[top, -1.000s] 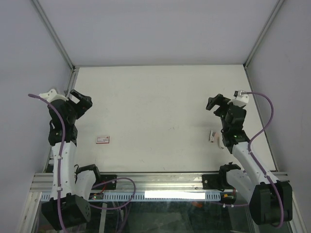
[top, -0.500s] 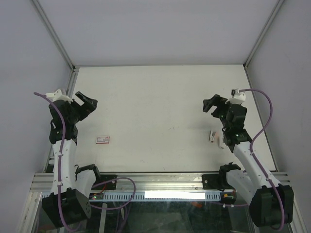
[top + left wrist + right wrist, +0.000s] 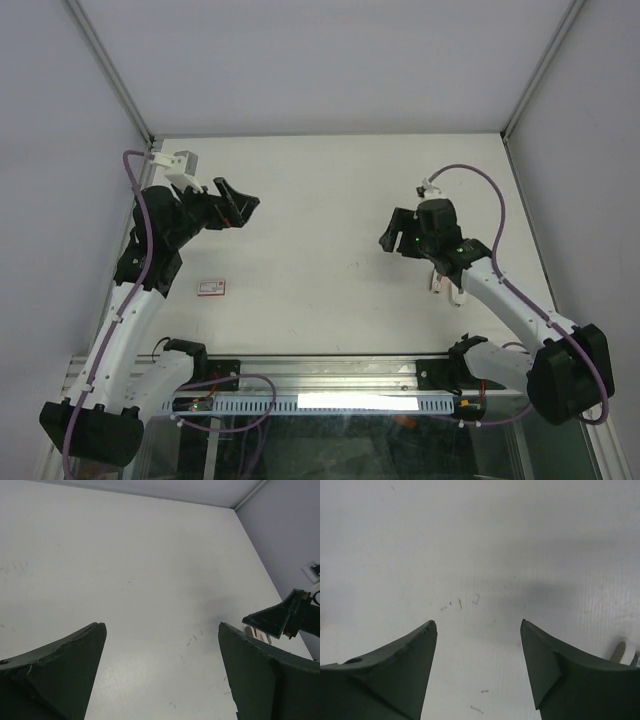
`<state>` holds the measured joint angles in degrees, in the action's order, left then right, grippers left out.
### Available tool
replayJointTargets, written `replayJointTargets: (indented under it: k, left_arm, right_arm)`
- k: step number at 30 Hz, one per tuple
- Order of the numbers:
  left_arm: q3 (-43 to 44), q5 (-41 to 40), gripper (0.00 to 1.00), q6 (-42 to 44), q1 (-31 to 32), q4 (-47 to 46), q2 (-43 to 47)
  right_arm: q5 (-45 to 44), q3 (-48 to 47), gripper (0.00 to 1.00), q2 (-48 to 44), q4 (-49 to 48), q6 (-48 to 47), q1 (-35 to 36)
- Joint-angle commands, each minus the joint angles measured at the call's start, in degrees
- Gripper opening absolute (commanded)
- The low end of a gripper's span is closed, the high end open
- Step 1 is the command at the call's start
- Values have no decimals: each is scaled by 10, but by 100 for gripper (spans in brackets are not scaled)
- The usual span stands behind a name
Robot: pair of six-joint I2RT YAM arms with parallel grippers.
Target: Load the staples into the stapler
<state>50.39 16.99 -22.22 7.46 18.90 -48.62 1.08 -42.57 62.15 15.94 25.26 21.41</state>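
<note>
Stapler (image 3: 437,281): lies on the table (image 3: 330,170) at about 4 o'clock from its centre, long axis roughly 12-to-6. It is partly hidden under the right forearm, so which end leads cannot be told.

Right arm: reaches from its base toward 10 o'clock, forearm crossing over the stapler. Right gripper (image 3: 390,232) points toward 9 o'clock, jaws moderately apart, nothing between them.

Left arm: raised and stretched toward 1 o'clock. Left gripper (image 3: 238,200) faces 3 o'clock, jaws wide, holding nothing.

Red-and-white box (image 3: 211,288): flat at 8 o'clock, well apart from both grippers and the stapler.
</note>
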Motion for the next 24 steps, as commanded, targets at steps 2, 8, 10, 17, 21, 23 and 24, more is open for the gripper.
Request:
replayJointTargets:
  k: [2, 8, 10, 17, 21, 23, 24]
  left_arm:
    - [23, -21, 99, 56, 32, -20, -26]
    - [-14, -97, 99, 83, 29, 0, 33]
    - [-19, -101, 99, 82, 29, -5, 43]
    - [-18, -116, 99, 83, 28, -4, 45]
    - [-18, -107, 99, 78, 27, -4, 38]
    - [-18, -102, 99, 76, 27, -3, 33]
    - [-18, -100, 99, 76, 27, -3, 32]
  right_arm:
    - [-117, -14, 69, 20, 144, 81, 63]
    - [-200, 8, 69, -18, 194, 132, 63]
    - [-221, 15, 69, -32, 199, 150, 58]
    - [-187, 50, 75, -77, 209, 167, -30]
    - [-192, 62, 77, -79, 228, 177, -52]
    - [-222, 62, 78, -79, 248, 192, -52]
    - [-232, 66, 78, -80, 249, 194, -52]
